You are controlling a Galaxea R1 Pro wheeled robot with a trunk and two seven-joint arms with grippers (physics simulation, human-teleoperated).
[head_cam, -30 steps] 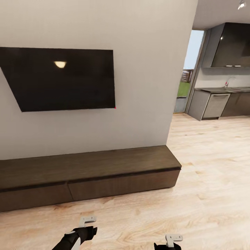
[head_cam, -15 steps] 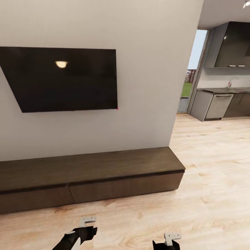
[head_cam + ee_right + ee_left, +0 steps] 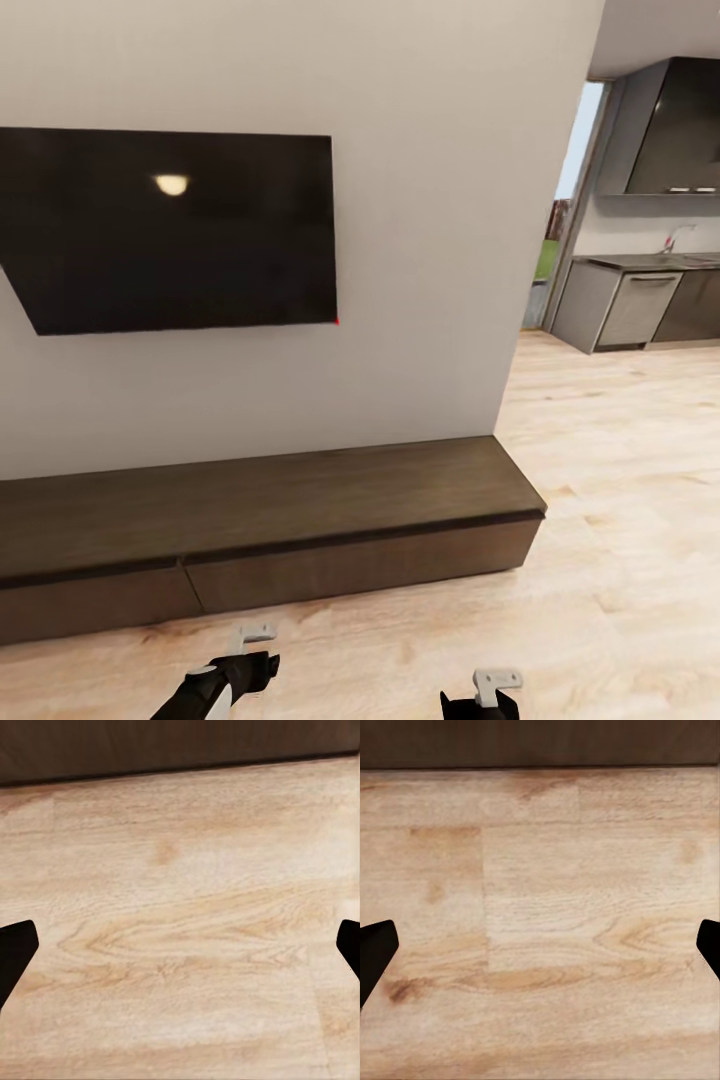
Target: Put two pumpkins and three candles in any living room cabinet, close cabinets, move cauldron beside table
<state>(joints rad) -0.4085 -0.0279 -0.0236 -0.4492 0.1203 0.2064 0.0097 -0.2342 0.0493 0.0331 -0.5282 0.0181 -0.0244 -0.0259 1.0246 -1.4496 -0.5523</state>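
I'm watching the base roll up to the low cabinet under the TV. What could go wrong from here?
1. The cabinet fronts are plain and handle-less, so open jaws on the left gripper may slip when pulling one out.
2. Both arms hang low over the floor; rolling closer could knock the right gripper against the cabinet front.

You faced pale wood-plank floor (image 3: 620,520). Long low dark-brown cabinet (image 3: 270,520) stood directly on it, against wall, fronts flush, top bare. Your wrist views looked down on bare planks (image 3: 540,915), cabinet's dark base at far edge.
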